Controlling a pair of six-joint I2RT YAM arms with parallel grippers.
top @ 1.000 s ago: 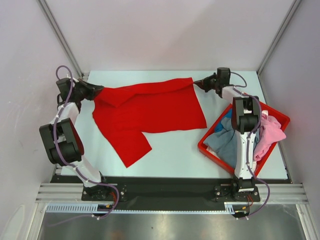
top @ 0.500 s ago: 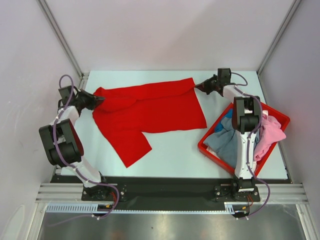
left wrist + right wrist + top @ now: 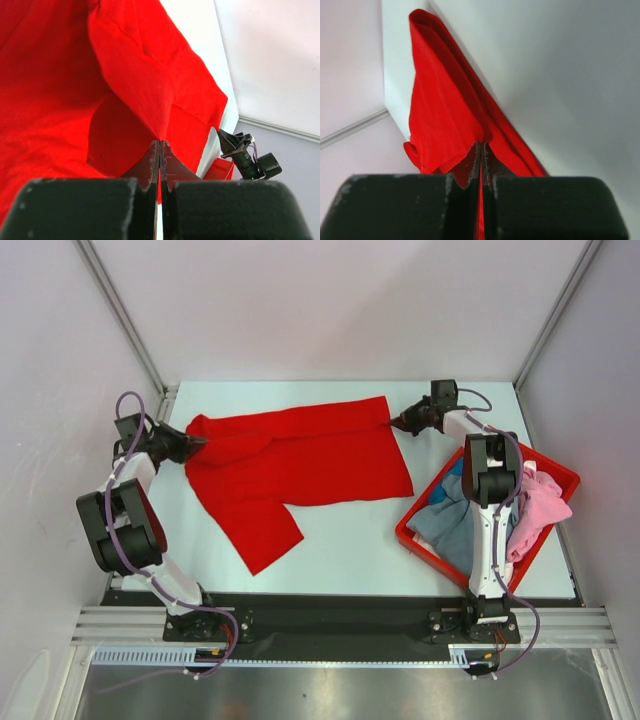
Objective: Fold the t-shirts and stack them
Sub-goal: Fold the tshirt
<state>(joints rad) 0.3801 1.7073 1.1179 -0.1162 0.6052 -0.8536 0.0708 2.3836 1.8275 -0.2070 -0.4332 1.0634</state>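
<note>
Items I can see from my station:

1. Red t-shirt (image 3: 300,465): lies spread on the table (image 3: 350,550), across its far half from the left edge to about the middle. One sleeve points toward the near edge. The cloth along the shirt's far side is doubled over in a loose fold.
2. Left gripper (image 3: 190,443): at the table's left edge, fingers pressed together and pinching the shirt's far-left corner. My left wrist view shows the cloth caught right at the fingertips.
3. Right gripper (image 3: 395,423): toward the far right corner, likewise clamped on the shirt's far-right corner.
4. Red bin (image 3: 428,555): at the right edge, holding a grey-blue shirt (image 3: 445,525) and a pink shirt (image 3: 540,510), partly behind the right arm.
</note>
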